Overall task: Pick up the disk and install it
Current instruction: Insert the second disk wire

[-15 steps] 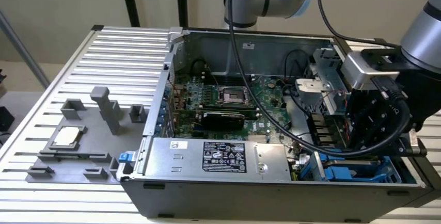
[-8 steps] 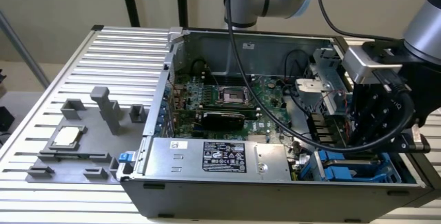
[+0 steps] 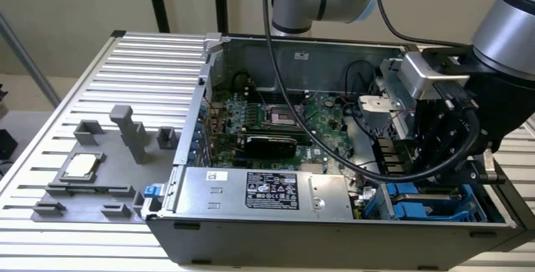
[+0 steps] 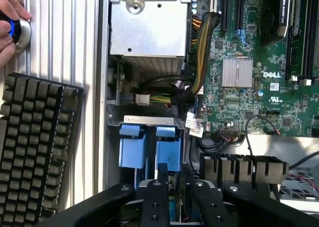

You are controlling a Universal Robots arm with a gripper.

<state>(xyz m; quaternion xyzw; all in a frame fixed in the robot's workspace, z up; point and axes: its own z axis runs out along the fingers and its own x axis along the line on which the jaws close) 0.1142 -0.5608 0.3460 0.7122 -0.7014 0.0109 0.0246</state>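
Lying at the exterior view's left, a grey fixture (image 3: 92,178) is resting on the slatted counter (image 3: 150,65); centrally, the open computer case (image 3: 276,231) is exposing its motherboard (image 3: 276,121); rightward, the tool (image 4: 174,179), fingers (image 4: 155,197) standing narrowly parted, is gripping the disk (image 4: 149,147) upright in the drive bay (image 3: 435,200).

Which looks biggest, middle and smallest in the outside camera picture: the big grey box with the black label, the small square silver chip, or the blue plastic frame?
1. Big grey box with black label.
2. Blue plastic frame, partly hidden.
3. Small square silver chip.
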